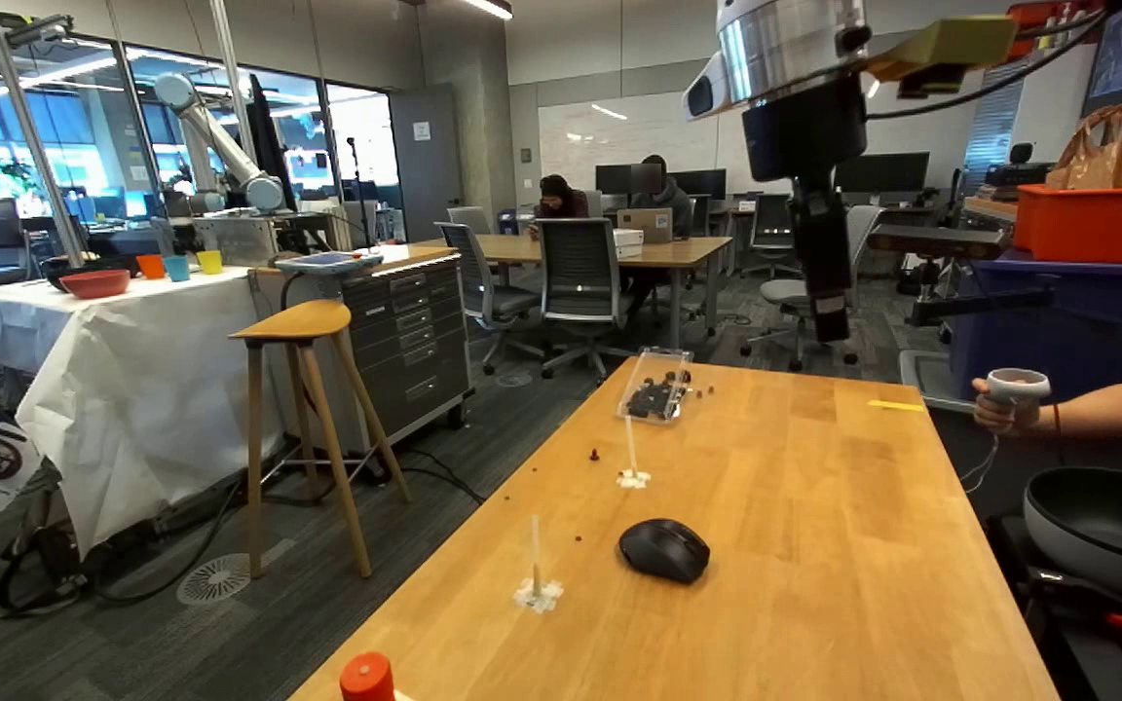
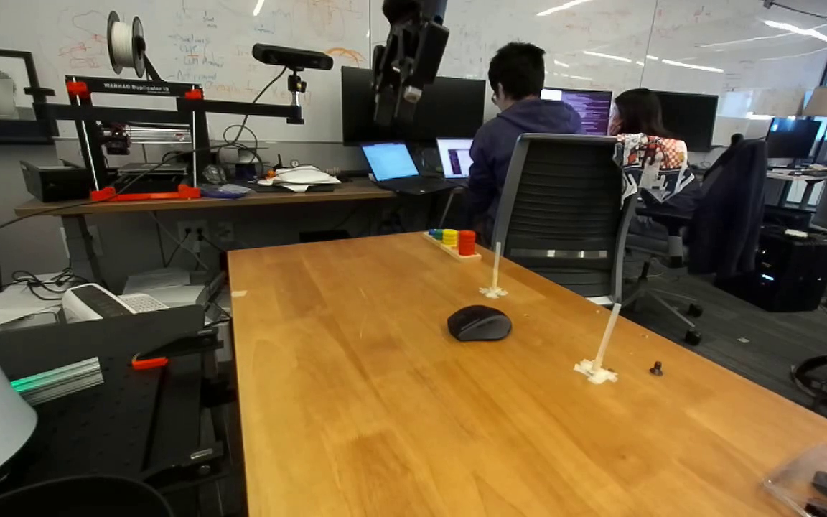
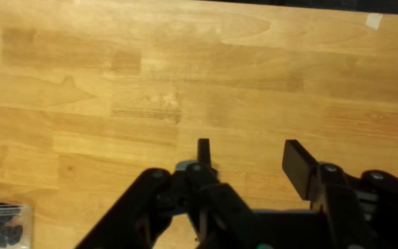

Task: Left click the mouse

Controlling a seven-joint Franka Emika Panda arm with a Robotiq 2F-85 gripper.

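Observation:
The mouse (image 1: pixel 664 550) is black and dome-shaped and lies on the wooden table; it shows in both exterior views, also here (image 2: pixel 479 324). In the wrist view the mouse does not show. My gripper (image 3: pixel 247 155) is open, with a wide gap between its fingertips and only tabletop seen between them. In an exterior view the gripper (image 1: pixel 831 326) points down and hangs high above the table, well apart from the mouse. It also hangs in the air, apart from the mouse, in an exterior view (image 2: pixel 398 108).
Two thin upright sticks (image 1: pixel 535 555) (image 1: pixel 631 448) are taped to the table near the mouse. A clear box with small dark pieces (image 1: pixel 656 387) stands at one end. A small dark piece (image 2: pixel 656 368) lies near a stick. A stacking toy (image 2: pixel 466 243) stands at a table edge.

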